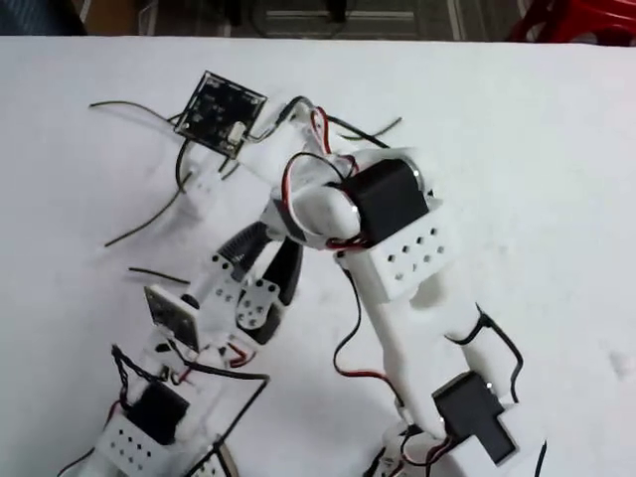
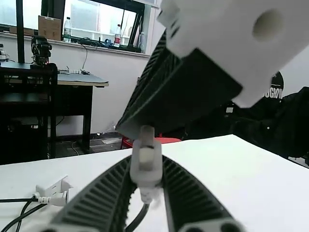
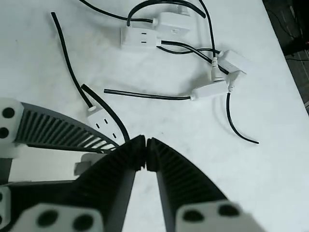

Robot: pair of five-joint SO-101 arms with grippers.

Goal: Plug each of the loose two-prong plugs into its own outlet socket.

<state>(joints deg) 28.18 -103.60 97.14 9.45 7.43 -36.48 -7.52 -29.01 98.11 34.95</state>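
White table (image 1: 556,149) lies bare along its right side, so you have open room there. Its far edge runs along the top, with a red chair (image 1: 576,15) past it. One arm comes in at the lower left, the other from the lower right across the centre, over a few loose black cords (image 1: 149,211). Black fingers (image 1: 244,244) show between the arms, but you can't make out their tips or what they hold.

From the left wrist, your left gripper (image 2: 140,145) has its fingers clamped on one white plug (image 2: 146,162). The plug's black cord trails out behind them. Farther off on the table lies one white piece (image 2: 54,193) on a cord; you can't tell whether it is a plug or a socket. The table edge runs behind the fingers, with a room beyond it.

From the right wrist, your right gripper (image 3: 146,147) has its fingers together, tips touching, with nothing between them. You can count two slotted sockets. The near socket (image 3: 102,122) sits just beside the tips, partly covered by a cord. The far socket (image 3: 140,38) is well apart. Three other white blocks (image 3: 210,90) lie among the cords, too tangled to sort. Bare table runs from the tips out to the edge.
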